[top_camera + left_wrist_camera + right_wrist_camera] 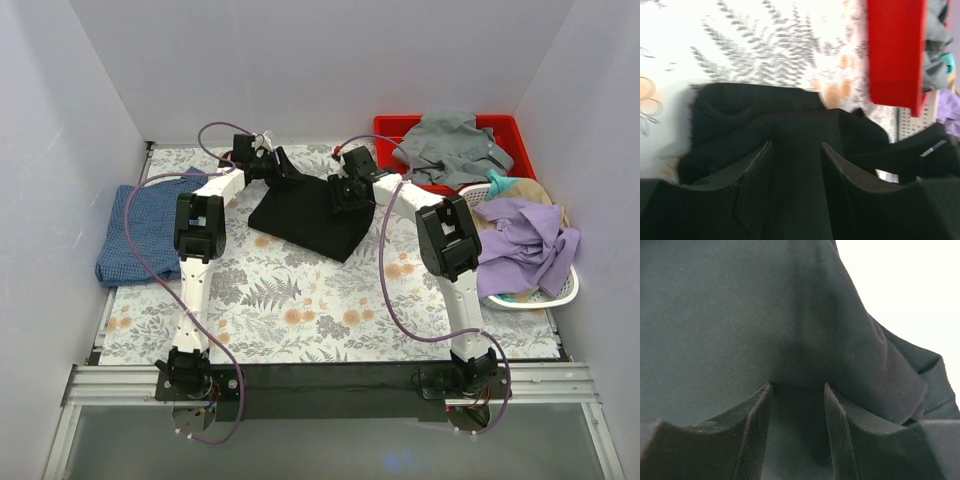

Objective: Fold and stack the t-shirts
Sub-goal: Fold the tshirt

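Two-point reach: past the blue t-shirt (150,232) lying folded at left on the counter (290,310), over the black t-shirt (305,215) near its far edge, left claw (797,145) and right claw (798,386) each part open above the cloth, seemingly to grip it at two points for the fold.

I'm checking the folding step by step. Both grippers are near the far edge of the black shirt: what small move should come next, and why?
Probably close both grippers on the cloth and carry that far edge toward the near edge. Cloth of the black t-shirt lies beneath the open fingers of the left gripper and the right gripper, so neither seems to hold it, and it lies loosely folded.
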`<state>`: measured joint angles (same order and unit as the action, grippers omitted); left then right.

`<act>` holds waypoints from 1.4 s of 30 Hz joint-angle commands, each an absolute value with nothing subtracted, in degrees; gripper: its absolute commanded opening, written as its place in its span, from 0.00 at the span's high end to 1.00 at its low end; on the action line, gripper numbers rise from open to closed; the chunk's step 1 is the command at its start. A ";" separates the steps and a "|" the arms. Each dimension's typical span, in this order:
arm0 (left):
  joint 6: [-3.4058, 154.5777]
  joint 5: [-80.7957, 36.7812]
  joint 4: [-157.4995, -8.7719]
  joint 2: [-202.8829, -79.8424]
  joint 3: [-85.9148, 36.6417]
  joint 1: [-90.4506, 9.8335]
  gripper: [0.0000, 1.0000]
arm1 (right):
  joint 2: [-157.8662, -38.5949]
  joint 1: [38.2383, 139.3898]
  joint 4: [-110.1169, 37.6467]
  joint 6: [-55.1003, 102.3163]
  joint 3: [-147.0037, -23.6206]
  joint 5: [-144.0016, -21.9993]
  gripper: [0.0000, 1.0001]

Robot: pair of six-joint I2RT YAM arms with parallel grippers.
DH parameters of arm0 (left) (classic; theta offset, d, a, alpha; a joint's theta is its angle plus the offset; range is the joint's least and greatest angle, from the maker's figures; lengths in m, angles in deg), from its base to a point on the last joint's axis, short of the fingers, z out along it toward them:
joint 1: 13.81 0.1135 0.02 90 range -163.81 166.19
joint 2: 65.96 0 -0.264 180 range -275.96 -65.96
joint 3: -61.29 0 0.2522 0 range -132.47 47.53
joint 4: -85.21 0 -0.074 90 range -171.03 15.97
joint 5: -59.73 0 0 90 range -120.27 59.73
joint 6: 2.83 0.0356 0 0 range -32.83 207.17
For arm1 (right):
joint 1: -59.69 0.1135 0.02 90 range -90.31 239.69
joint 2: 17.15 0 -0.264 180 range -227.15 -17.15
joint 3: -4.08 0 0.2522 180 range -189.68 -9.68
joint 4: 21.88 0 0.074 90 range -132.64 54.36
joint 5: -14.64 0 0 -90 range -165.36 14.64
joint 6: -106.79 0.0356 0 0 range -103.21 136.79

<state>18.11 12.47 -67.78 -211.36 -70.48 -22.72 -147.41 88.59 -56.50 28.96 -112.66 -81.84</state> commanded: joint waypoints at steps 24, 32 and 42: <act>23.18 9.89 -72.51 -198.76 -63.40 -18.82 0.56 | -122.36 87.46 -57.08 29.61 -94.86 -69.74 0.02; 22.13 20.35 -69.43 -205.43 -67.69 -18.91 0.56 | -115.08 87.37 -53.31 41.83 -79.83 -74.75 0.02; 23.27 24.75 -66.71 -213.35 -72.61 -18.82 0.56 | -112.42 87.20 -49.44 50.28 -71.47 -71.41 0.01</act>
<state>22.15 21.78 -68.50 -213.61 -70.40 -18.83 -114.86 87.43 -53.11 46.97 -71.96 -73.34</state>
